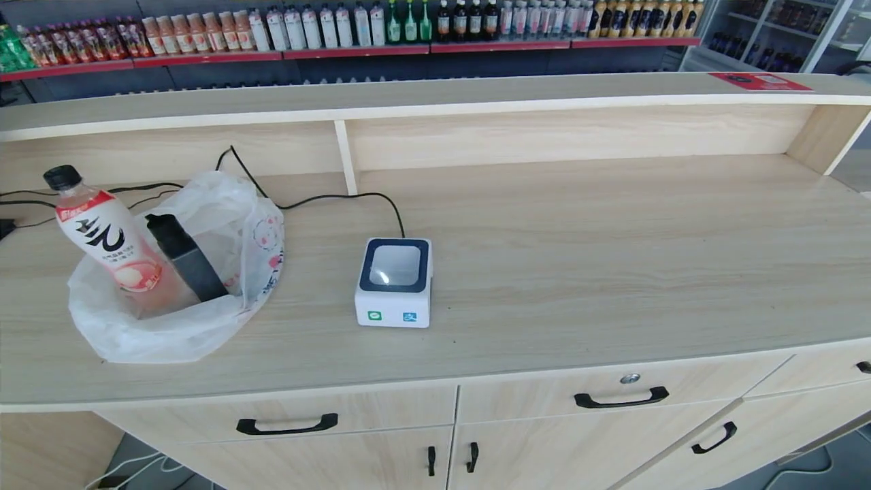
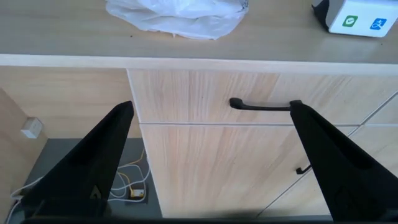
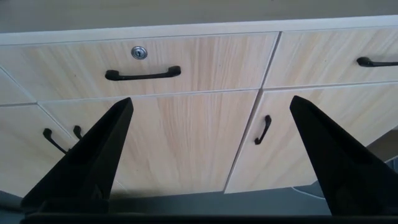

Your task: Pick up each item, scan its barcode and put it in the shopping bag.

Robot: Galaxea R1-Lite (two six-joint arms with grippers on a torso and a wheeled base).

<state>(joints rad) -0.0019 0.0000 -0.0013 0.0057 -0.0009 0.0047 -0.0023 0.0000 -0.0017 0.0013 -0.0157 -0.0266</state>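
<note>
Both arms' jaws stand wide before the drawer fronts. Near the worktop's left edge, the shopping bag holds a bottle and a dark box, scanner just beside.

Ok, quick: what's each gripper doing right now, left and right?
Left gripper: open, holding nothing.
Right gripper: open, holding nothing.

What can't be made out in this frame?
1. Head view: bottoms of the bottle and dark box, behind the shopping bag front wall.
2. Left wrist view: shopping bag and scanner, cut off by the top edge.
3. Head view: shelf bottles, labels too small.
</note>
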